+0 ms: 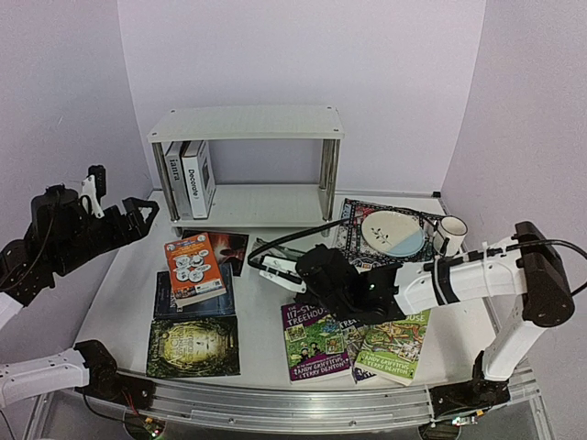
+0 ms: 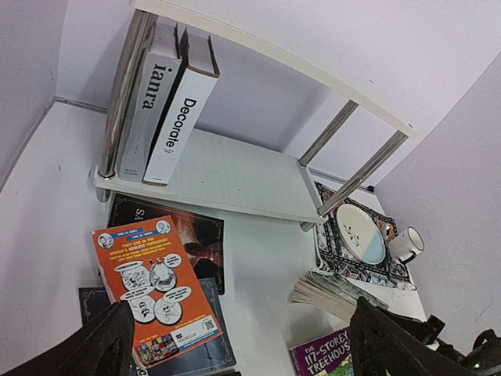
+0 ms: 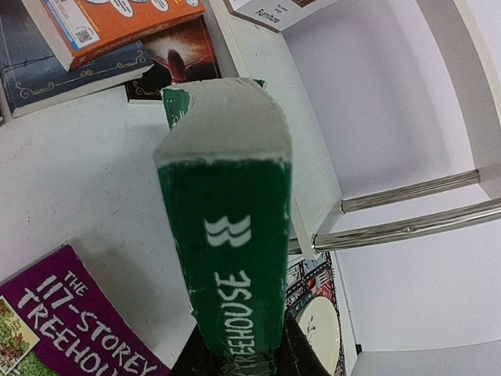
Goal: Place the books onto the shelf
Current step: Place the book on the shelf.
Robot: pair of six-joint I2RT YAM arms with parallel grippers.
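My right gripper (image 3: 244, 362) is shut on the lower end of a green Treehouse paperback (image 3: 232, 235), held spine up above the table in front of the shelf (image 1: 246, 123). In the top view this book (image 1: 275, 267) sticks out left of the right gripper (image 1: 312, 268). Two white hardbacks (image 1: 190, 176) stand at the left end of the lower shelf board (image 2: 235, 176). An orange paperback (image 1: 193, 267) lies on a dark book (image 1: 174, 301). My left gripper (image 1: 124, 197) hangs open and empty, high at the left; two wide-spread fingers show.
More books lie flat: a dark green one (image 1: 193, 346), a purple Treehouse (image 1: 314, 341), a green one (image 1: 394, 346) and a dark cover (image 1: 231, 249). Right of the shelf, a patterned mat (image 1: 354, 240) carries a plate (image 1: 393, 232), with a mug (image 1: 449, 235) beside it.
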